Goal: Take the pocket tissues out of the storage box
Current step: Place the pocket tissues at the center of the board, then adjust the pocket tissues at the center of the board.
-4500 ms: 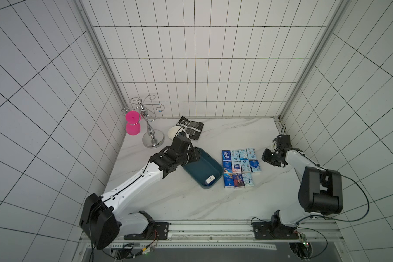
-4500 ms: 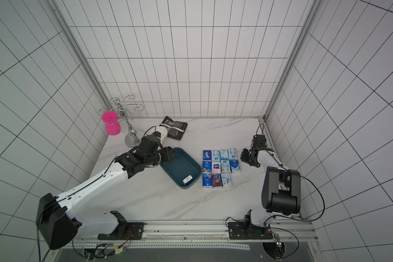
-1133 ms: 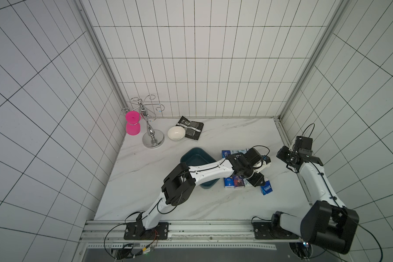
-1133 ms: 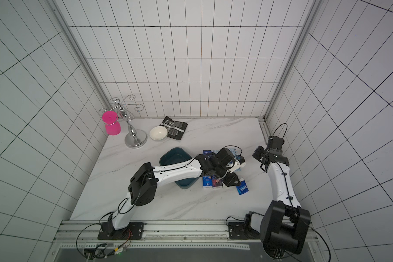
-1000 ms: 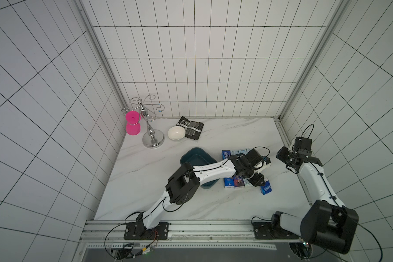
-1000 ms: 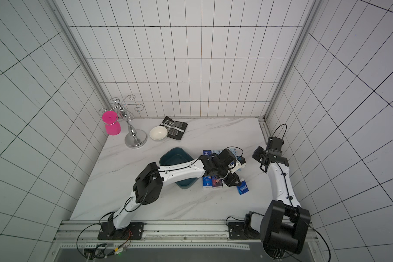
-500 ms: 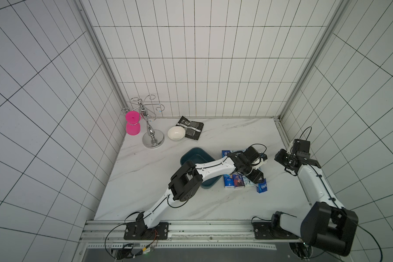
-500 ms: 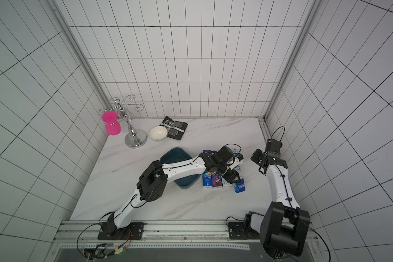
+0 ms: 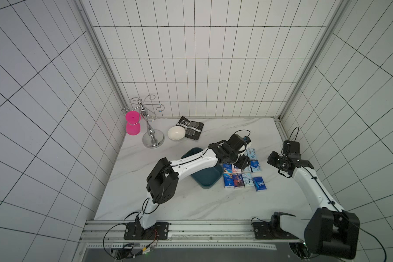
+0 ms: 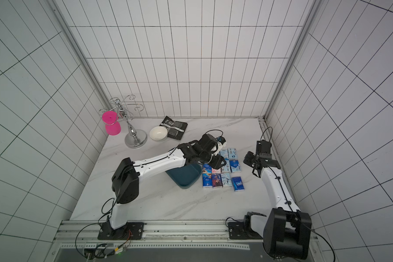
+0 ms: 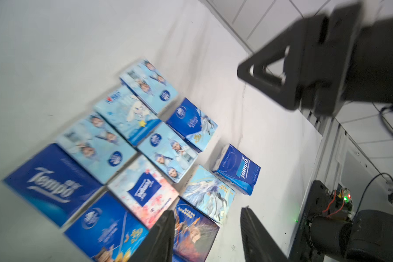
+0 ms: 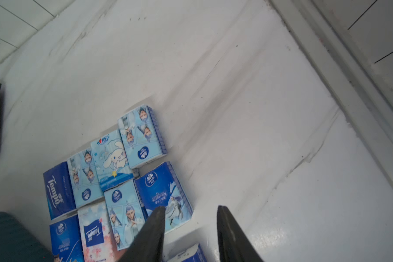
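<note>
White tiled walls close in a pale marbled table (image 9: 191, 204). Over it the left gripper (image 11: 208, 233) stands with its jaws apart and nothing between them. It hangs above the pocket tissues (image 11: 145, 147), which lie flat on the table in a tidy grid just beside the storage box (image 9: 208, 180). The right gripper (image 12: 191, 231) is likewise parted and empty, near the grid on the side away from the box.

Every packet that shows is outside the box. In the left wrist view 11 can be counted, with 1 dark blue packet (image 11: 236, 170) lying slightly apart at a corner. The job looks done or nearly so, with the left arm past the let-go stage and swinging back. Its next move calls for drawing further back toward the box, already well clear above the grid, then a check of the box.

Both top views show what the wrist views cannot: the left arm reaches across the box and hides its middle, so whether it is fully bare cannot be told. They also take in the white bowl (image 9: 175, 133), black pouch (image 9: 191, 130), pink cup (image 9: 133, 129) and metal stand (image 9: 153, 137). Only the wrist views make the packets' print readable.
</note>
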### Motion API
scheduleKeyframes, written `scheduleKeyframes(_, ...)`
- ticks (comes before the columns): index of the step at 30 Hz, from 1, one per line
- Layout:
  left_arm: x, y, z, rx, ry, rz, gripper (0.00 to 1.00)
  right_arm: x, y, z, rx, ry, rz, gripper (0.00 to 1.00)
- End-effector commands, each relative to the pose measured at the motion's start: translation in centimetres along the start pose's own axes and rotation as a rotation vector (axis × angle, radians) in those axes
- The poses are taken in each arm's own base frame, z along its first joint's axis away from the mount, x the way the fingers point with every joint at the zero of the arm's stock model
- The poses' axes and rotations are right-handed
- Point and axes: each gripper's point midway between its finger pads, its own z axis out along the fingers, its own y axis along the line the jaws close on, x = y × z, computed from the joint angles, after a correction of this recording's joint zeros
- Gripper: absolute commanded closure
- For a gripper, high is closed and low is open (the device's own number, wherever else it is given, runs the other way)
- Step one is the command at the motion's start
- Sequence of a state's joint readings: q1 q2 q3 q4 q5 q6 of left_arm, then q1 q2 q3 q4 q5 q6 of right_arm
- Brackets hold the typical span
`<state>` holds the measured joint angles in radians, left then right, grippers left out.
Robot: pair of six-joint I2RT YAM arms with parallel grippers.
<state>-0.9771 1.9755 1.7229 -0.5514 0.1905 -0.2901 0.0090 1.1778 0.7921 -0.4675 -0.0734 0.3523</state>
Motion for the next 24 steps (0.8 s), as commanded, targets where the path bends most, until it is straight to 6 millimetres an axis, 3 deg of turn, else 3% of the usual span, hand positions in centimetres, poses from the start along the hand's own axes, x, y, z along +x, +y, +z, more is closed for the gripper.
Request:
scheduleKeyframes(1,0.7,2.3,-1.8,-0.161,-0.026,-0.023,0.49,3.7,-0.2,-0.1,0.057,0.119,-0.031,0.58)
scheduleKeyframes(6,1.9,5.4,-3.8,-0.272,-0.028,-0.151,0.49,5.9,-0.1,-2.8,0.049,0.18,-0.014,0.57)
scheduleKeyframes(10,1.8,6.6,-4.5,-0.326,-0.045,-0.195,0.49,9.1,-0.2,-3.2,0.036,0.273,0.04,0.57)
scheduleKeyframes(13,1.3,6.6,-5.7,-0.355,-0.072,-0.189,0.49,10.4,0.1,-3.3,0.052,0.318,0.088,0.57)
scheduleKeyframes(19,0.1,6.5,-7.4,-0.352,-0.145,-0.161,0.48,10.9,0.1,-3.1,0.059,0.275,0.258,0.56)
scheduleKeyframes(24,-2.3,4.9,-8.2,-0.292,-0.186,-0.136,0.48,12.4,-1.1,-3.2,0.111,0.273,0.4,0.55)
